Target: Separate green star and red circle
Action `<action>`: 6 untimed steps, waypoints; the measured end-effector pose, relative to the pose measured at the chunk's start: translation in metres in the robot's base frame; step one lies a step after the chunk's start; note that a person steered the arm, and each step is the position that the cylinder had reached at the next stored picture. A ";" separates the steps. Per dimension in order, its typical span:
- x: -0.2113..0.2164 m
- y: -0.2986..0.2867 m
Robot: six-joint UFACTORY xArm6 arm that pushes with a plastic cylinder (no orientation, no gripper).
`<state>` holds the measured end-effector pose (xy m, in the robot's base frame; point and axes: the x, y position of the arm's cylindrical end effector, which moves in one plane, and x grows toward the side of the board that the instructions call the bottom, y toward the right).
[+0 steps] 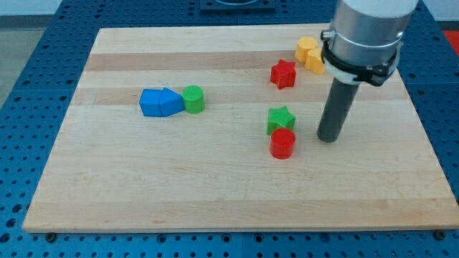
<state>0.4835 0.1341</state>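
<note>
The green star point(281, 119) lies right of the board's middle. The red circle point(282, 143) sits just below it, touching its lower edge. My tip point(328, 137) rests on the board to the right of both, about a block's width from the red circle and level with the seam between the two blocks. The dark rod rises from there to the grey arm body at the view's top right.
A red star point(283, 74) lies above the green star. Two yellow blocks point(310, 54) sit at the top right, partly behind the arm. Two blue blocks point(160, 102) and a green circle point(193, 99) touch in a row at the left. The wooden board point(215, 186) lies on a blue perforated table.
</note>
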 end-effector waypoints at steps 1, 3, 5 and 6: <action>-0.001 -0.013; -0.010 -0.045; -0.012 -0.077; -0.018 -0.080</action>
